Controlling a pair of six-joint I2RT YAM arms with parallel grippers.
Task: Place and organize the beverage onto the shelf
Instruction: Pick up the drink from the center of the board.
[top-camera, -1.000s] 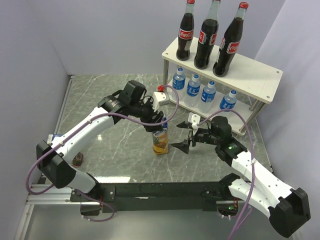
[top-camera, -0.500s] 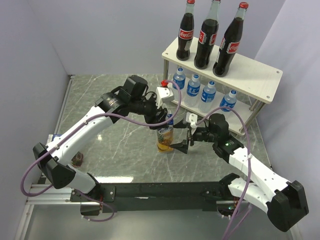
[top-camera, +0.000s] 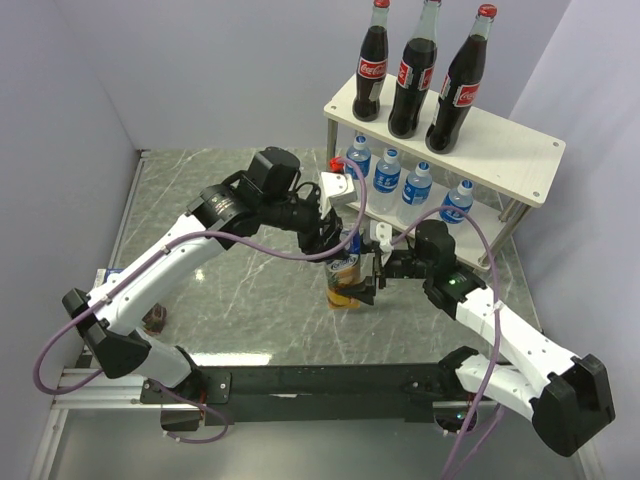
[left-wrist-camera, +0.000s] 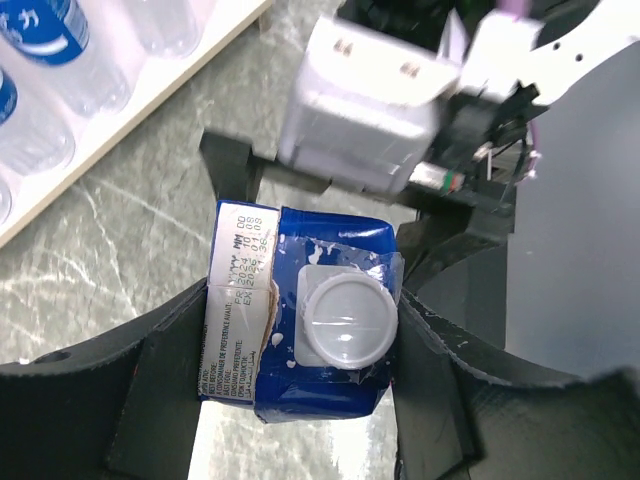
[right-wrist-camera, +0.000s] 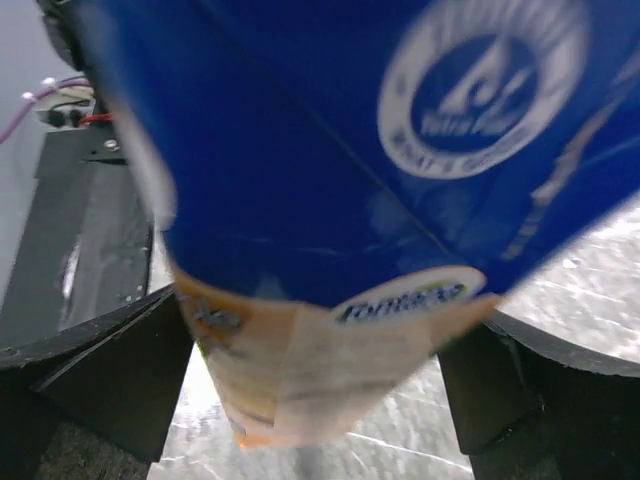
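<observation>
Juice carton (top-camera: 343, 286), one visible, three cola bottles (top-camera: 412, 75), seemingly four water bottles (top-camera: 387, 176)

A robotics lab test cell — plain pale walls (top-camera: 90, 80) box in a marble-patterned desk (top-camera: 170, 180); cabled left arm (top-camera: 170, 255) and right arm (top-camera: 510, 335) are bolted to a black rail (top-camera: 300, 382) at its near edge.

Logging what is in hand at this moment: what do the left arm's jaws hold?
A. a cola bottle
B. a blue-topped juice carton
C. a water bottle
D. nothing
B: in the left wrist view, the jaws of the left arm press against both sides of the juice carton.
</observation>
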